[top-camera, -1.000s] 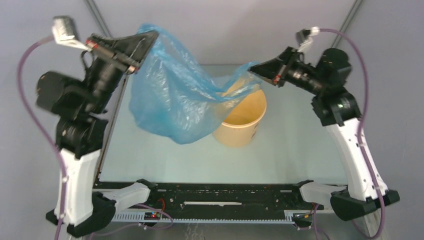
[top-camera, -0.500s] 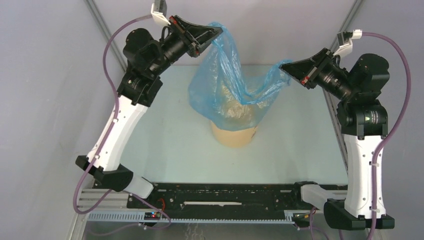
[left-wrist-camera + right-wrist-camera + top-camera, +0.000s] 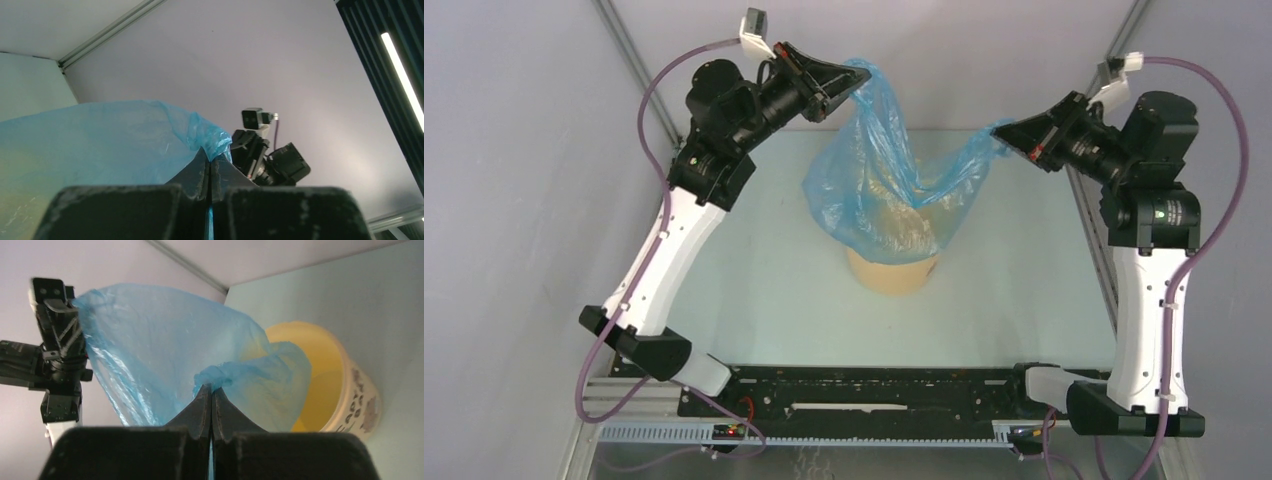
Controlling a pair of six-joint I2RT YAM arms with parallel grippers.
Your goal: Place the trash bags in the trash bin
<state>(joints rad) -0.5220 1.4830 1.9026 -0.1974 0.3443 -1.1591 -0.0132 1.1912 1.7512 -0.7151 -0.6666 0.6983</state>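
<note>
The light-blue trash bag hangs stretched between my two grippers and drapes over the top of the pale yellow trash bin, which stands mid-table. My left gripper is shut on the bag's upper left corner, high above the bin. My right gripper is shut on the bag's right corner. In the left wrist view the film bunches at my shut left gripper. In the right wrist view the bag covers part of the bin's mouth beyond my shut right gripper.
The pale green table is bordered by a black rail at the near edge and metal frame posts at the back corners. Grey walls enclose the workspace.
Over the last second my left arm swung the bag right, from beside the bin to over it. In the last half second both grippers shifted slightly, the bag sagging a little lower on the bin.
</note>
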